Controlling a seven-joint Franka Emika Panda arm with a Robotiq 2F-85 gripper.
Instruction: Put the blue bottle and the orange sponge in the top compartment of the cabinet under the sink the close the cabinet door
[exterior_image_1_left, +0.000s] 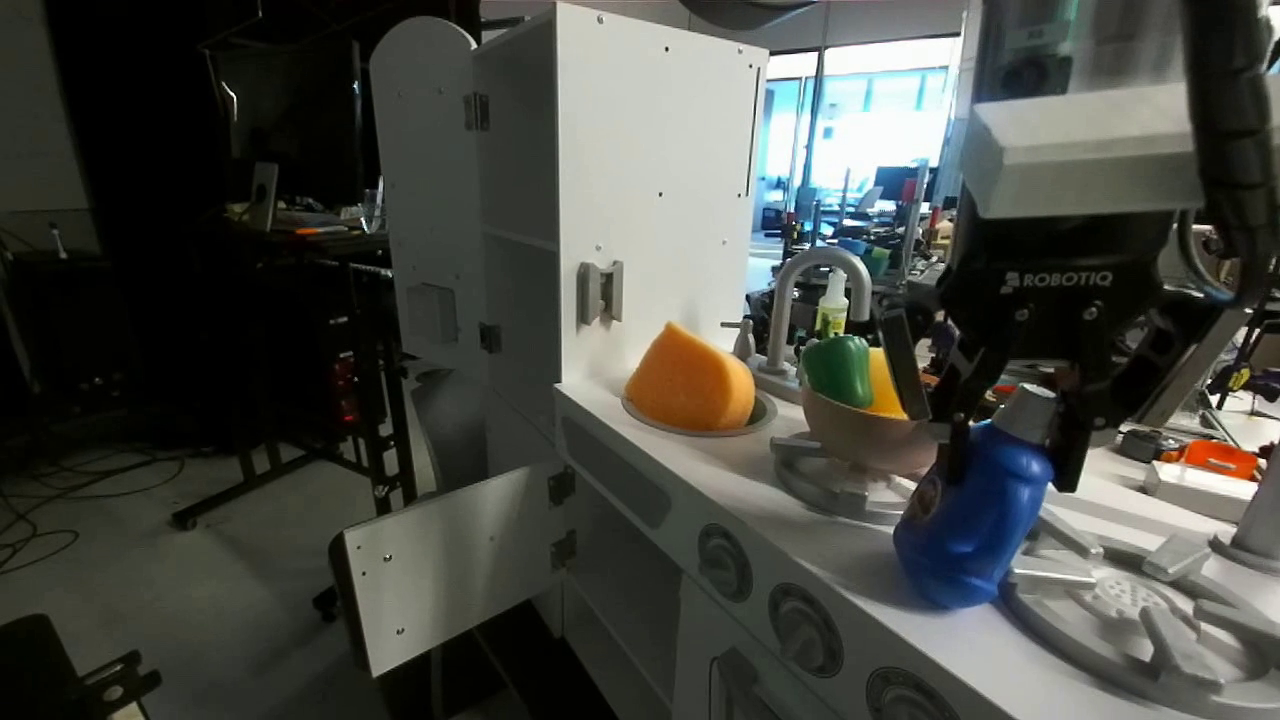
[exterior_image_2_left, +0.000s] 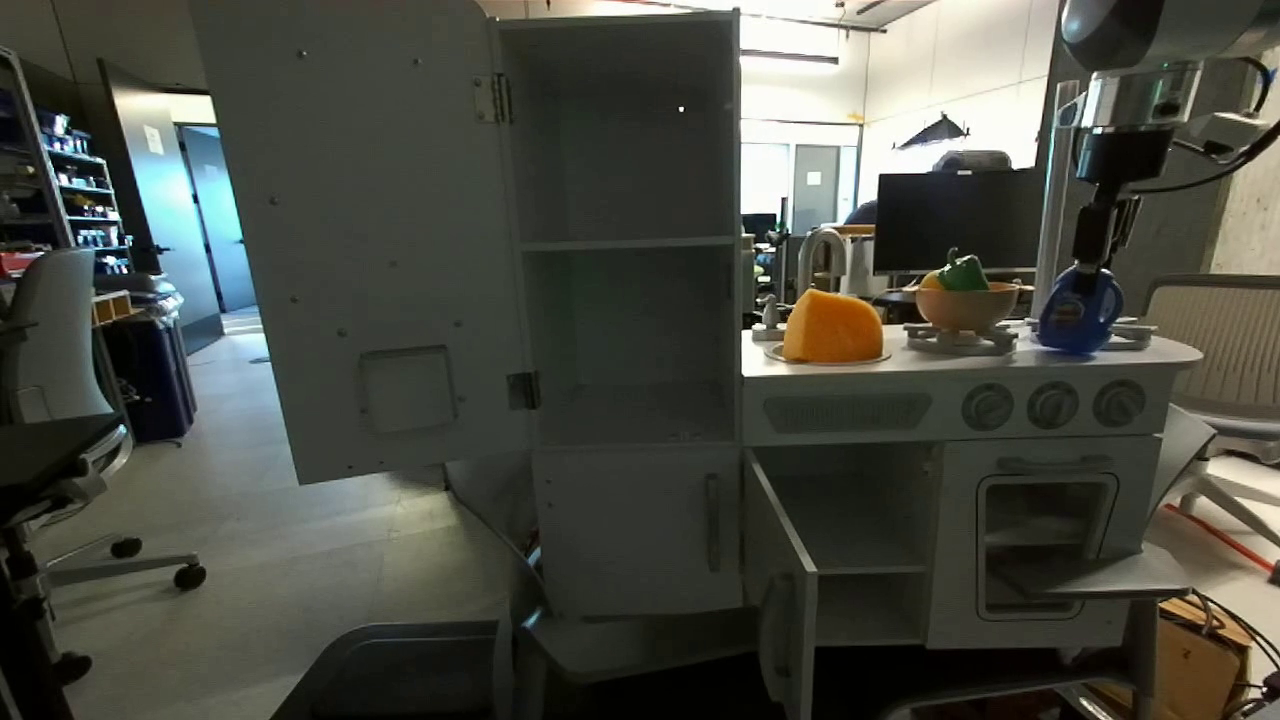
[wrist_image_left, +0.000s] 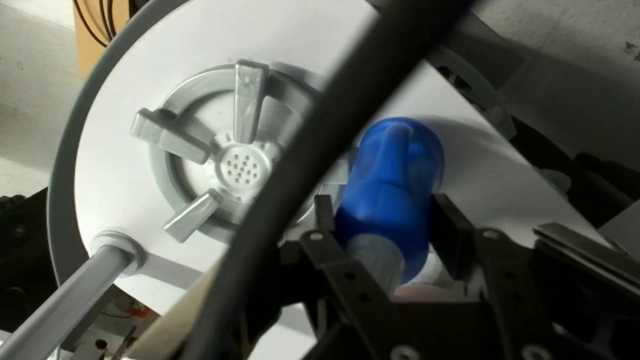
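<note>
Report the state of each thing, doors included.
Blue bottle: capped
Gripper: fingers either side of the bottle, hold uncertain
Orange sponge: in the sink
Bowl: holding a green pepper
Cabinet door: open
Tall unit's upper door: open
Tall unit's lower door: shut
Oven door: shut

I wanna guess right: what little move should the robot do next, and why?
Probably press the fingers snugly against the blue bottle before any lifting. In the wrist view they stand on both sides of it, but I can't tell whether they grip it firmly, and its base seems to rest on the white counter.
</note>
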